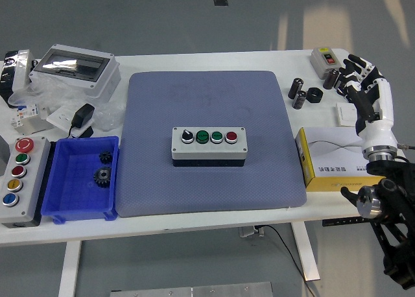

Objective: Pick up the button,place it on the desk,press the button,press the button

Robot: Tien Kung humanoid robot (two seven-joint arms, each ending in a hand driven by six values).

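Head view shows the white table [214, 57] carrying a blue-grey mat [207, 180], and at the mat's middle sits the button box [209, 146], already set down. Near the table's right edge the right hand [364, 89] hovers with fingers spread, empty. Pressing seems next: it must reach leftward to a button.

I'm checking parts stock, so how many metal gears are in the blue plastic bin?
2. One small dark metal gear lies near the back of the blue plastic bin, and a larger one sits just in front of it. None appear hidden.
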